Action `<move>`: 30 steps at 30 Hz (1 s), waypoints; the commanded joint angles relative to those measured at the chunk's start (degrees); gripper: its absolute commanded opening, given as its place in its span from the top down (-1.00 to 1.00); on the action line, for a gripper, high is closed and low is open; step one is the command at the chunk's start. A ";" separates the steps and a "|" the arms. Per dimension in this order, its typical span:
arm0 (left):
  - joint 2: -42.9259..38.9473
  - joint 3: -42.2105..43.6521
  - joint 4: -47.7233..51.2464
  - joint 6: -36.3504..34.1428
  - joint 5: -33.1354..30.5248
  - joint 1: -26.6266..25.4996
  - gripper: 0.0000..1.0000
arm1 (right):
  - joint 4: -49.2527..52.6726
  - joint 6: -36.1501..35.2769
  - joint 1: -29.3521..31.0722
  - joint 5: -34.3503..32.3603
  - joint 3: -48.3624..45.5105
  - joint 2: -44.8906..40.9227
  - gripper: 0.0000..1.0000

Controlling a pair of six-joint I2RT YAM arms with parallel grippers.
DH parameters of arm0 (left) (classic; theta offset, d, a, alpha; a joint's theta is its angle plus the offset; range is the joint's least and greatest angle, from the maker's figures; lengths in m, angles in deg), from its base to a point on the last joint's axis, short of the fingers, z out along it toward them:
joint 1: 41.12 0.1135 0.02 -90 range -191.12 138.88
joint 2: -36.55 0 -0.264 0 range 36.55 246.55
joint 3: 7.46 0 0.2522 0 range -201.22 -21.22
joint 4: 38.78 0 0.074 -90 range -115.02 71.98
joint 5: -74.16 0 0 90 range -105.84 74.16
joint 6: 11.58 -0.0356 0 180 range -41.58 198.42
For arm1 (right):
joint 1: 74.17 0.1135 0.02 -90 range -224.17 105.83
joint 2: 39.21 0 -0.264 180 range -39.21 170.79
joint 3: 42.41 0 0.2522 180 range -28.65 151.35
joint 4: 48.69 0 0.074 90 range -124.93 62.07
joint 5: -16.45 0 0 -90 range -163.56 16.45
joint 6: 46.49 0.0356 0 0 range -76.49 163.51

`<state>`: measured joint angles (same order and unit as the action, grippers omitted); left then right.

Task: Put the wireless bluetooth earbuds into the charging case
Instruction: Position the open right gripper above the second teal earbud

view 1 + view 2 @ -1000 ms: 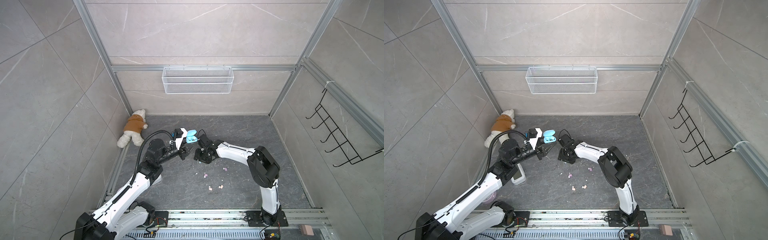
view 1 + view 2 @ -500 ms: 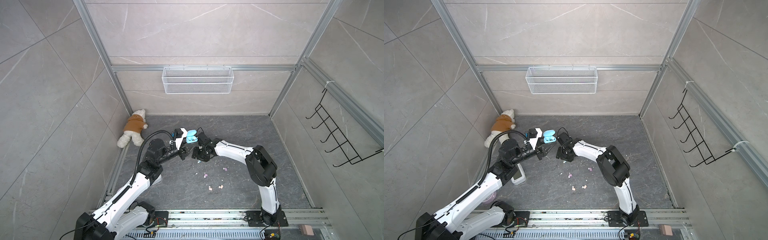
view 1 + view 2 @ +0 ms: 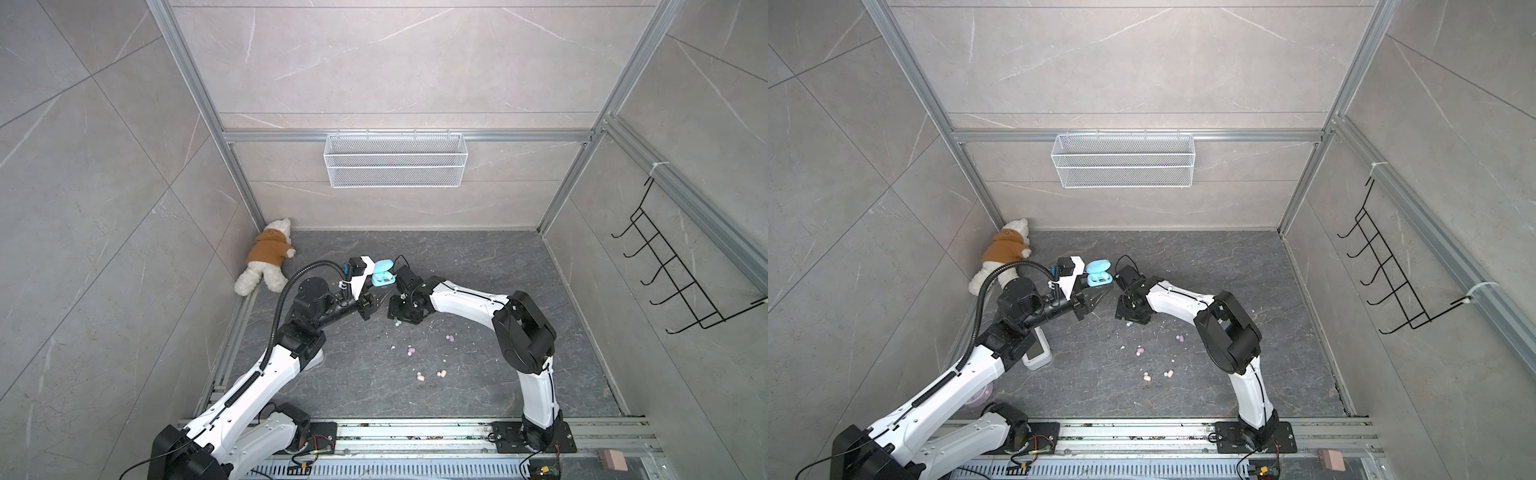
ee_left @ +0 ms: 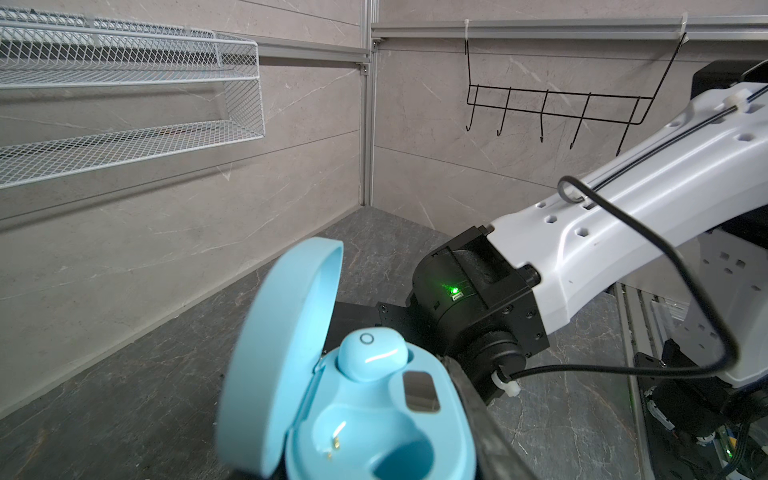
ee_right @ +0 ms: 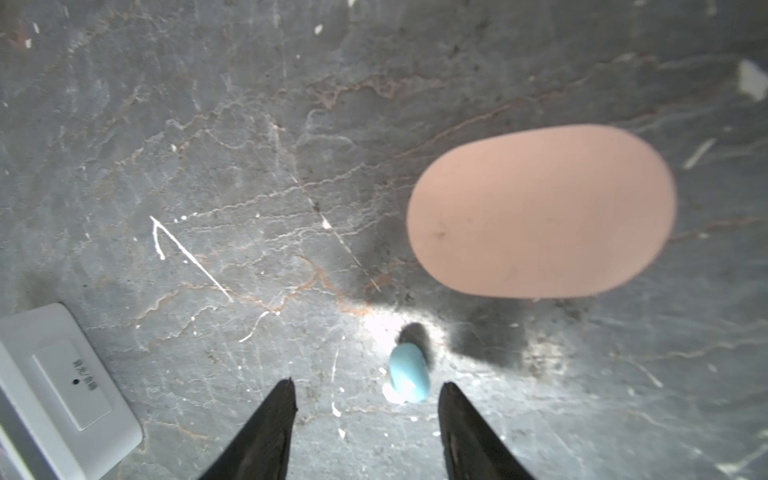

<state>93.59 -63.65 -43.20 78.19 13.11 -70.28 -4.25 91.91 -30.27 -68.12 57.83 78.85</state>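
The left gripper [image 3: 1098, 293] clamps the open charging case [image 4: 374, 419], with one blue earbud [image 4: 371, 358] seated inside. The right gripper [image 5: 366, 384] stands with jaws apart, empty; a second blue earbud [image 5: 409, 372] lies on the floor [image 5: 208, 166] between its fingertips.

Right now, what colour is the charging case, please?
Light blue; the case shows best in the left wrist view.

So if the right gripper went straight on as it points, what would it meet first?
Probably the small light blue bean-shaped plastic earbud, off-centre between the right gripper's open jaws, else the grey floor.
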 commanded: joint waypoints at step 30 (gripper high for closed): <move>-5.20 0.21 1.55 -5.63 -6.98 4.25 0.72 | -3.78 -1.29 0.01 5.26 1.04 2.53 -0.24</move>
<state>90.40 -63.61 -40.64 74.52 8.24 -67.86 -7.11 91.67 -30.51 -63.01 58.42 81.49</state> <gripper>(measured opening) 0.422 0.618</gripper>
